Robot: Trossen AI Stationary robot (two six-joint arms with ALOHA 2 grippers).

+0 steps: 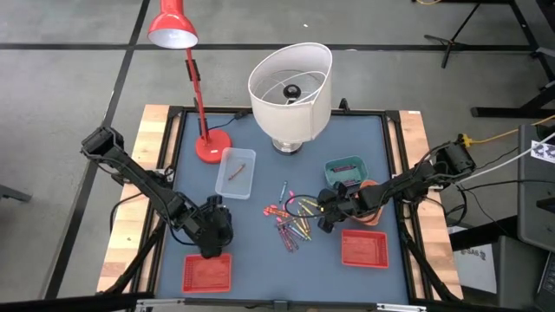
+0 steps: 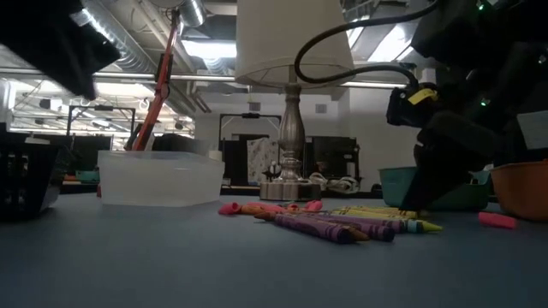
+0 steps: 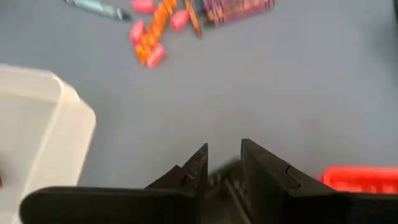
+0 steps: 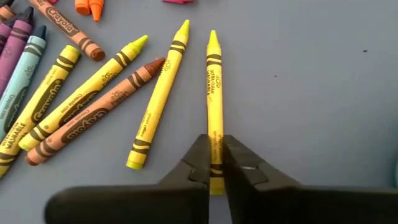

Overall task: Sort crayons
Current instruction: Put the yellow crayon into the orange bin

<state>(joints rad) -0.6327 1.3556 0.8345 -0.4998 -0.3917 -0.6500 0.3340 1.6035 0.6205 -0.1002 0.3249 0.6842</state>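
**Crayon sorting: right gripper clamped on a yellow crayon**

Table: dark blue-grey mat in a black frame, wooden boards along both sides.

Crayons: a loose scatter near the middle of the mat, between the two arms. The right wrist view shows several yellow ones, a brown one, a light blue one and purple ones lying flat and fanned out; the low view shows pink, purple and yellow sticks lying together in front of the lamp base.

Right gripper: down at the right edge of the scatter, its two dark fingers closed together on the lower part of one yellow crayon. That crayon lies flat on the mat, its tip pointing away from the fingers, just beside another yellow one.

Left gripper: over the mat at the front left, near the left red tray and well apart from the crayons. Its fingers stand slightly apart with nothing between them.

Containers: clear plastic bin behind and left of the scatter, with one small dark stick inside; teal tray and orange bowl at the right, partly covered by the right arm; right red tray at the front right.

Other items: red desk lamp at the back left; table lamp with white shade at the back centre.
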